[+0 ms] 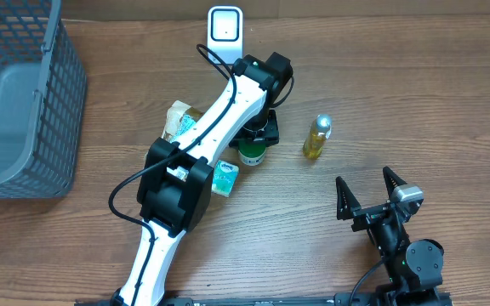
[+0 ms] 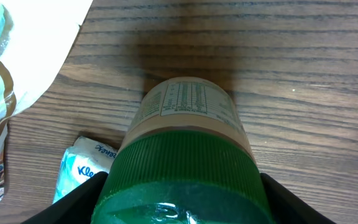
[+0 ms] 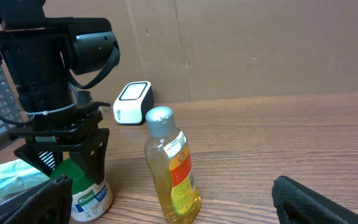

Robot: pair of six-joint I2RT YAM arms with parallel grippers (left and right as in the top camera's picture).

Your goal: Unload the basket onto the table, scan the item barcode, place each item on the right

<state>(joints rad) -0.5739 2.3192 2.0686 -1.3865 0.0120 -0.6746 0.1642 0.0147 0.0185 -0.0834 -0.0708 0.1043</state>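
Observation:
A jar with a green ribbed lid (image 2: 185, 165) and a pale printed label (image 2: 188, 102) stands upright on the wooden table (image 1: 415, 93) near the middle (image 1: 251, 155). My left gripper (image 1: 253, 144) comes down over it from above. Its black fingers (image 2: 73, 205) lie against both sides of the lid with no gap showing. From the right wrist view the jar (image 3: 93, 198) rests on the table under those fingers (image 3: 96, 155). No barcode shows on it. The white scanner (image 1: 225, 25) stands behind it at the far edge. My right gripper (image 1: 367, 194) is open and holds nothing.
A yellow oil bottle (image 1: 317, 138) with a silver cap stands right of the jar, in front of my right gripper's fingers (image 3: 306, 199). A blue tissue pack (image 1: 224, 177) and a snack bag (image 1: 179, 121) lie left of the jar. A grey mesh basket (image 1: 58, 102) fills the left.

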